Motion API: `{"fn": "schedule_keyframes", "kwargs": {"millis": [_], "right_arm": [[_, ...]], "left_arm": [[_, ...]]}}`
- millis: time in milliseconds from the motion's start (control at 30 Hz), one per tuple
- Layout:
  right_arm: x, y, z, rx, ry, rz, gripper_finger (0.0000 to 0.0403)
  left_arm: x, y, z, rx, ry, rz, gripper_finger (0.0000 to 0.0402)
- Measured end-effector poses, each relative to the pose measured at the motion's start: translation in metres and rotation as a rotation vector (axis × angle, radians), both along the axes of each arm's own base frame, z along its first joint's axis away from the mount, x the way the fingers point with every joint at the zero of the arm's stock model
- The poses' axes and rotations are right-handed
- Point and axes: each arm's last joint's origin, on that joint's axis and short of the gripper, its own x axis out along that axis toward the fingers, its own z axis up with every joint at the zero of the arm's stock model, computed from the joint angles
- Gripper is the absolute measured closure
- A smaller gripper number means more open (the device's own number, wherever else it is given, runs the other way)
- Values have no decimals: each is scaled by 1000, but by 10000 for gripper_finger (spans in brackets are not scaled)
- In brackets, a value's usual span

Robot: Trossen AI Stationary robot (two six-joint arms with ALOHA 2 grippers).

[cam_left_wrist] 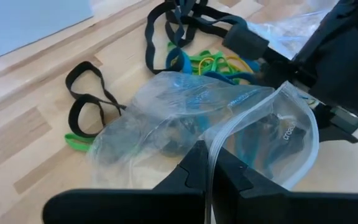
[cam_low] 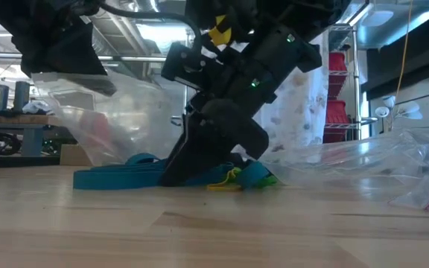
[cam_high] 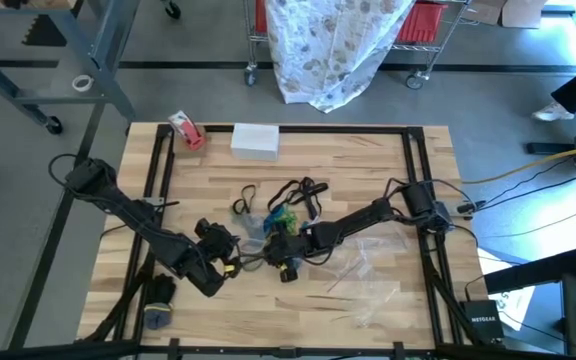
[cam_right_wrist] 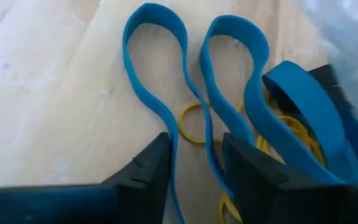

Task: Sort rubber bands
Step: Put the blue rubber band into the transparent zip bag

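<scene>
High view: the rubber bands (cam_high: 280, 205) lie heaped near the middle of the wooden table (cam_high: 368, 160); the right gripper (cam_high: 278, 242) reaches down at the heap's near edge, and the left gripper (cam_high: 230, 250) sits just beside the heap, holding a clear plastic bag (cam_high: 254, 228); a red-and-white tape roll (cam_high: 187, 130) and a white box (cam_high: 255, 140) lie well beyond the heap.

Low view: the right gripper (cam_low: 199, 167) stands on the tabletop amid the heap, blue bands (cam_low: 118, 177) and yellow and green ones (cam_low: 233, 179) at its tips.

Left wrist view: its fingers (cam_left_wrist: 191, 171) are pressed together, pinching the bag's rim (cam_left_wrist: 229, 124); black bands (cam_left_wrist: 82, 106) lie beside the bag.

Right wrist view: its fingers (cam_right_wrist: 148, 168) are spread a little, a blue band's strand (cam_right_wrist: 173, 140) running between them; whether they grip it I cannot tell; a small yellow band (cam_right_wrist: 193, 124) lies just beyond the tips.
</scene>
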Motion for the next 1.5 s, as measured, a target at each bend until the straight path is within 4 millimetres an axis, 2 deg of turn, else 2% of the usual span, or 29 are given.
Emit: {"fn": "schedule_keyframes", "kwargs": {"millis": [167,200,433,767,933,1100,1300,1500], "right_arm": [[-1,2,-1,51,18,10,381],[-1,2,-2,54,22,13,391],[-12,13,19,50,28,29,400],[-43,32,93,18,-32,57,402],[-57,41,146,28,-227,38,402],[-54,42,179,84,-459,41,402],[-36,36,185,156,-631,78,403],[-27,38,176,195,-656,95,403]], "left_arm": [[0,0,0,7,7,-7,401],[0,0,0,9,9,-9,401],[-1,-1,0,8,9,-15,401],[-6,-5,11,-35,-45,-34,401],[-2,-8,13,-66,-90,-40,401],[6,-13,19,-67,-139,-92,401],[14,-17,26,-63,-204,-142,401],[18,-20,33,-57,-235,-167,401]]}}
